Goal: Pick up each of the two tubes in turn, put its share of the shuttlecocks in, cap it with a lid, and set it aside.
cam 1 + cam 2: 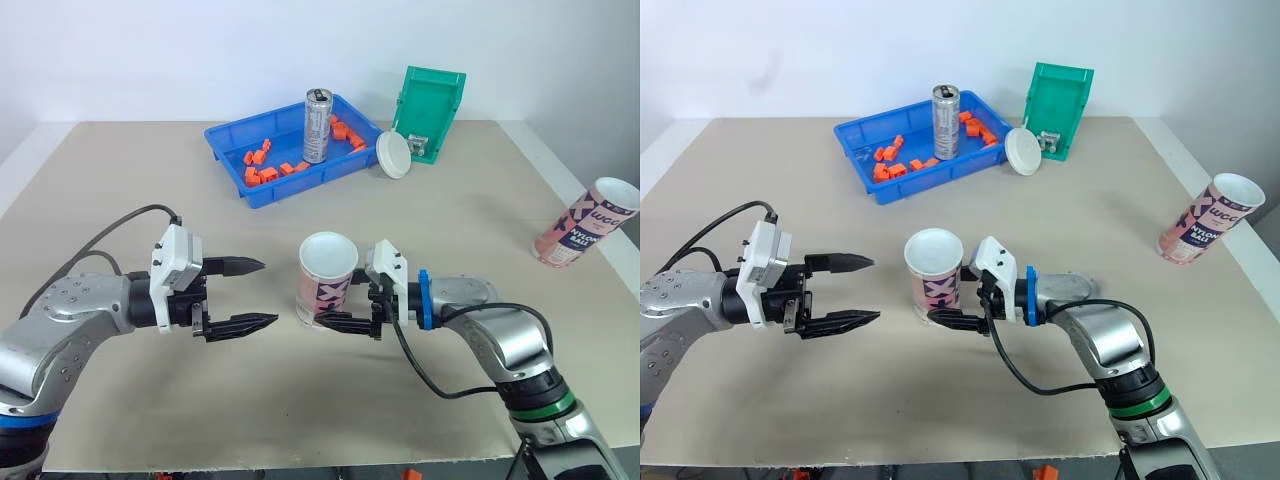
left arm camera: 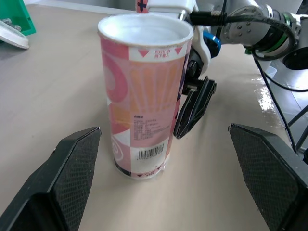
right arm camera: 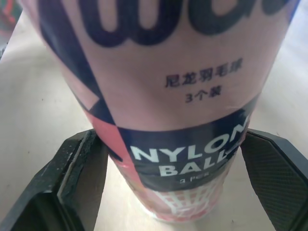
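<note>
Right hand [image 3: 171, 142] around upright tube [image 1: 326, 280]

- Near tube [image 1: 326, 280]: the inside shows only as white and its contents cannot be told. The top is cut off in the right wrist view.
- Right gripper [image 1: 338, 308]: the part behind the near tube is hidden. Contact with the tube cannot be told.
- Orange pieces [image 1: 268, 165], in the blue tray [image 1: 320, 176] beyond the near tube: too small to identify.
- Grey items [image 1: 416, 141], in the green bin [image 1: 435, 95] beyond and right of the near tube: too small to identify.
- Can [image 1: 317, 125], beyond the near tube: print illegible.
- Far tube [image 1: 585, 222], well right of the near tube: upright.
- Lid [image 2: 12, 38]: cut off in the left wrist view.
</note>
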Controlling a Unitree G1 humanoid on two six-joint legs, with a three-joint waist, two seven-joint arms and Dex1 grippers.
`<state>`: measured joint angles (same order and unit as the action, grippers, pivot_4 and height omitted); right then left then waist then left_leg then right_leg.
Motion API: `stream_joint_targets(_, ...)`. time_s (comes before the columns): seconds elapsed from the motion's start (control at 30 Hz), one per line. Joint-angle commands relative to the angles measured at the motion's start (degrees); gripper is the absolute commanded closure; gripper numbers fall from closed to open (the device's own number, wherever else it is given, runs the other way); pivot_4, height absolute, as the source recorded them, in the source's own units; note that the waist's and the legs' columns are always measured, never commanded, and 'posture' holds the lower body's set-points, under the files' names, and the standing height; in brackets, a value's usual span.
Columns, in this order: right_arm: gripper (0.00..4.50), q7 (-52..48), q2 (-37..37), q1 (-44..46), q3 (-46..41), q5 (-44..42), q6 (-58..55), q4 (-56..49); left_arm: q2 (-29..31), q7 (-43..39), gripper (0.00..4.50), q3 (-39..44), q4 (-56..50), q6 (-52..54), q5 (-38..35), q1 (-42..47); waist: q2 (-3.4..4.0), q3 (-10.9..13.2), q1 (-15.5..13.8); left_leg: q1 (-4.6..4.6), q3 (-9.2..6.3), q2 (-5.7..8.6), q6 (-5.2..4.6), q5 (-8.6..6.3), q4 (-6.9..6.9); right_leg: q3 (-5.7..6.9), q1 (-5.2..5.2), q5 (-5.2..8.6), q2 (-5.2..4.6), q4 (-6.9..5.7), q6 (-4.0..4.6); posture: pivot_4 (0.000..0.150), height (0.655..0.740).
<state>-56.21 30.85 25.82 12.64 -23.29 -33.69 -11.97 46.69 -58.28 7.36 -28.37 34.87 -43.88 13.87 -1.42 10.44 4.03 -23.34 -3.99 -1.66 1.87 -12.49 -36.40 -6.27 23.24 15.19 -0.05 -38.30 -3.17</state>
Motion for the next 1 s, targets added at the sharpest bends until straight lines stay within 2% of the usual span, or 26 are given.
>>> stream_joint_targets(0.03,0.00,-0.31,-1.19,2.09,-0.44,-0.39,1.19,0.17,1.24,0.56,0.08,1.85,-2.06,0.34,-0.99,1.29,0.00,0.00,0.00,0.00,0.00,0.00,0.00,0.00,0.00,0.00,0.00,0.00,0.00,0.00,0.00,0.150,0.7400)
stream_joint_targets(0.27,0.00,-0.50,-2.14,2.36,-0.29,-0.22,1.65,1.45,1.01,0.96,0.08,0.76,-1.26,0.46,-0.70,2.84,0.00,0.00,0.00,0.00,0.00,0.00,0.00,0.00,0.00,0.00,0.00,0.00,0.00,0.00,0.01,0.150,0.7400)
stream_joint_targets(0.3,0.24,-0.60,-2.12,2.26,-0.28,-0.17,1.76,1.52,0.84,0.97,0.02,0.41,-1.04,0.41,-0.53,3.15,0.00,0.00,0.00,0.00,0.00,0.00,0.00,0.00,0.00,0.00,0.00,-0.01,0.00,0.00,0.02,0.150,0.7400)
stream_joint_targets(0.37,0.24,-0.25,-1.80,2.12,-0.87,-0.17,1.29,1.75,0.43,0.97,0.02,-0.36,-0.56,0.29,-0.20,3.93,0.00,0.00,0.00,0.00,0.00,0.00,0.00,0.00,0.00,0.00,0.00,-0.14,0.00,0.00,0.24,0.150,0.7400)
stream_joint_targets(0.6,0.24,-1.04,0.27,1.63,-4.70,-3.40,-0.54,-0.28,-2.25,0.00,0.02,-3.59,2.41,-0.52,0.55,8.23,0.00,0.00,-0.03,-0.02,0.00,0.03,0.03,0.02,-0.06,-0.01,-0.02,-0.17,-0.01,0.00,0.18,0.150,0.7400)
stream_joint_targets(0.83,0.24,-0.73,0.70,-0.89,-2.78,-2.16,-0.27,-1.72,-2.83,-1.09,0.02,-4.53,3.98,-1.02,1.79,9.06,0.00,0.00,0.09,-0.01,0.00,0.01,0.03,0.02,-0.04,-0.01,0.00,-0.17,0.02,-0.01,0.20,0.150,0.7400)
stream_joint_targets(0.93,1.05,-0.95,0.87,-1.08,-2.16,-1.60,0.14,-1.42,-2.29,-1.54,0.00,-4.50,4.03,-1.29,2.61,8.55,0.00,0.00,0.09,-0.01,0.00,0.01,0.03,0.02,-0.05,-0.01,-0.01,-0.17,0.02,-0.01,0.19,0.150,0.7400)
stream_joint_targets(1.0,1.85,-1.18,1.02,-0.77,-2.20,-1.43,0.34,-0.75,-2.25,-1.62,0.00,-4.42,3.76,-1.23,2.81,8.37,0.00,0.00,0.09,-0.01,0.00,0.01,0.03,0.02,-0.06,-0.01,-0.02,-0.17,0.02,-0.01,0.17,0.150,0.7400)
